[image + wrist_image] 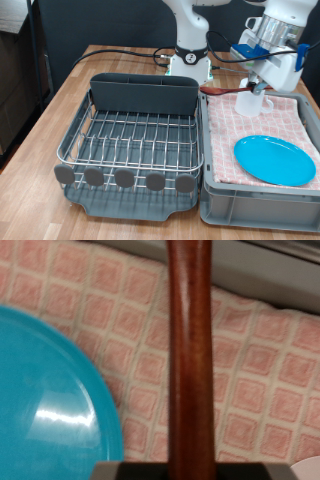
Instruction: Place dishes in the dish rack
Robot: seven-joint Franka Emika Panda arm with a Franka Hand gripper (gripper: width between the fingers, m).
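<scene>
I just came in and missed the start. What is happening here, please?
The robot's pincer is above the far end of the bin lined with a pink checked cloth, and holds a wooden spoon. A blue plate lies on the cloth in the bin. The dish rack beside it has no dishes in it yet.

Dish rack [135, 140] wires stand bare, room to come down anywhere on the grid; only the tall caddy [143, 92] walls off its far side. In the bin [225, 205], the blue plate [274, 160] fills one corner; the pink cloth [240, 120] beside it lies free.
</scene>
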